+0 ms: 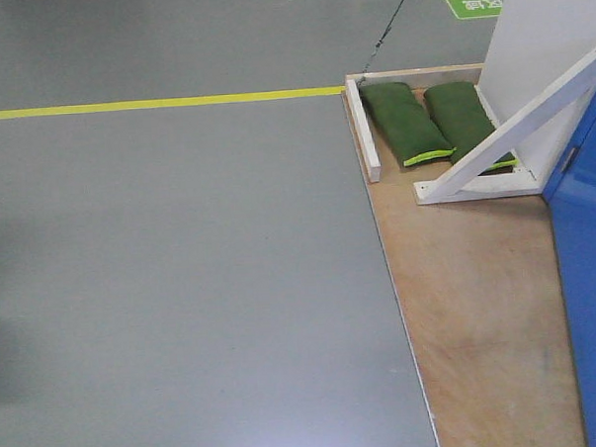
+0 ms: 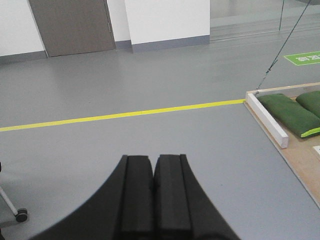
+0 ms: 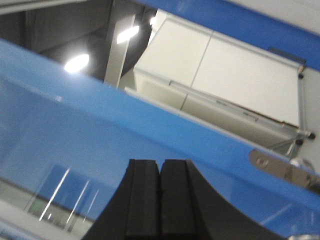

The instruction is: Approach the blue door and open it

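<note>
Right jaws, pressed together, face the blue door [image 3: 100, 150] close up, likely seeking its handle. Left jaws, also together, idle.

Only a strip of the blue door [image 1: 589, 270] shows in the front view; the right and lower edges cut off the rest. Just left of the door, a white brace [image 1: 517, 135] hides part of one green sandbag [image 1: 469, 122]. Beyond the door, a green floor sign [image 1: 476, 2] sits near the top edge, its lettering too small to read. In the right wrist view the door is blurred, and its metal plate [image 3: 277, 167] smears toward the right edge. Far to the door's left, a caster [image 2: 20, 216] shows, its frame cut off.
</note>
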